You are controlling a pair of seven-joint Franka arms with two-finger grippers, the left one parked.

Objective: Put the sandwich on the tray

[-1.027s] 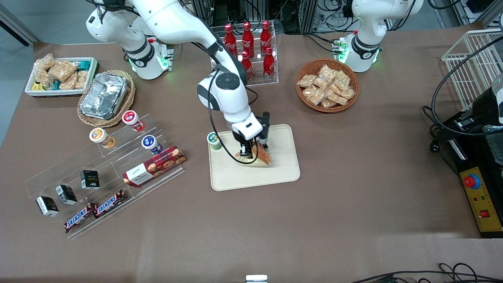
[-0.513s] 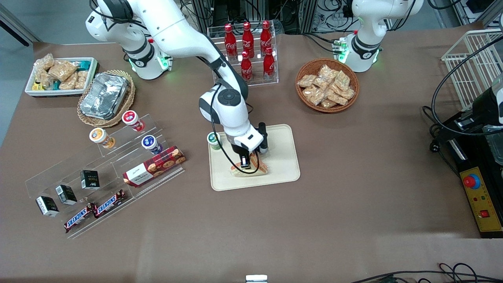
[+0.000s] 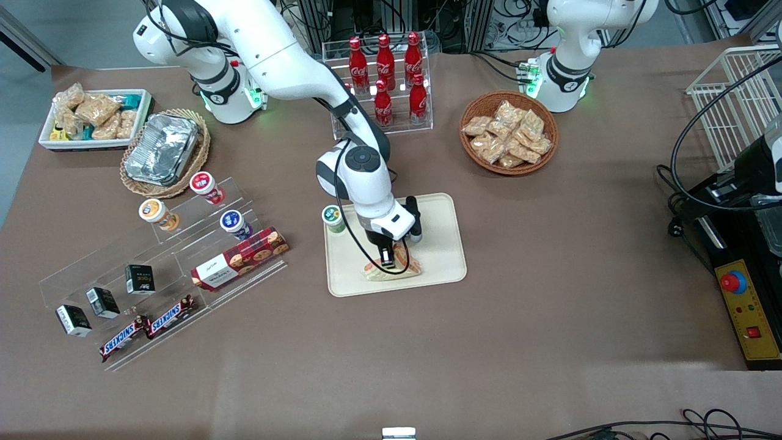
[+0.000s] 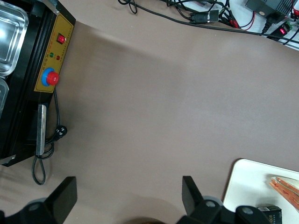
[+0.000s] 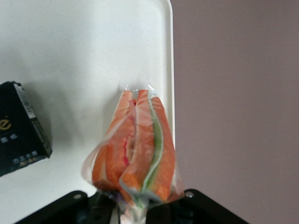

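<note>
Front view: jaws grip sandwich (low).

Right arm bent low; end effector clamped.

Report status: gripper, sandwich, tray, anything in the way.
Gripper shut on sandwich, low over tray. Black carton and green-lidded cup share tray.
</note>
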